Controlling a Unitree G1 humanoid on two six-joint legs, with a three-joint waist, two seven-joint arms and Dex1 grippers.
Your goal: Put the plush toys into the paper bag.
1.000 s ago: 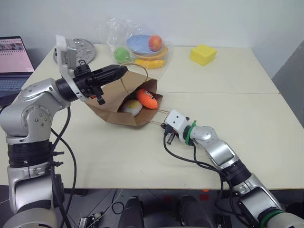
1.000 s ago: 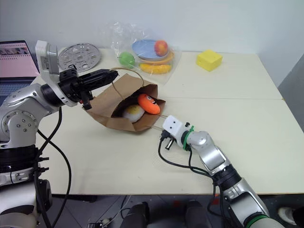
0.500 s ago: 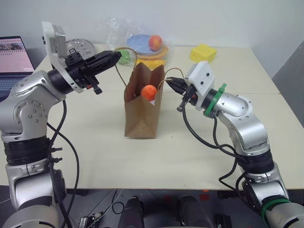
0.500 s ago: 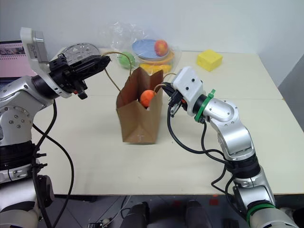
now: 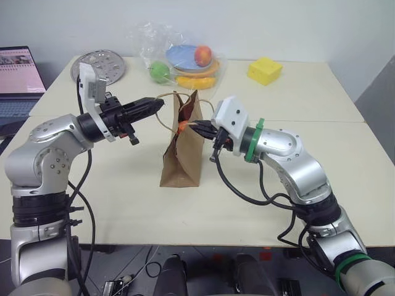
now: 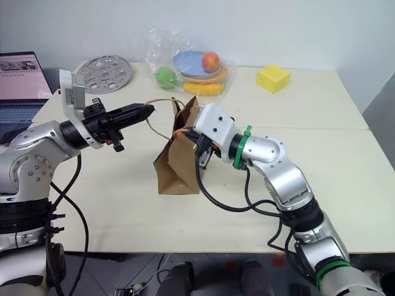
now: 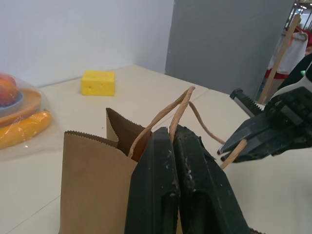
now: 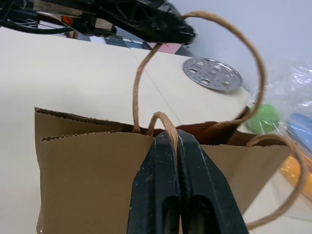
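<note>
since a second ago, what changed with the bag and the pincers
The bag went from lying on its side to standing upright, lifted by its handles. The right pincer rose from table level to the bag's top; the left pincer kept its handle. The carrot still shows at the bag's mouth. Fruit and yellow block stayed.

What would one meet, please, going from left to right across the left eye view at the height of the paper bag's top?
Left hand → paper bag → right hand.
</note>
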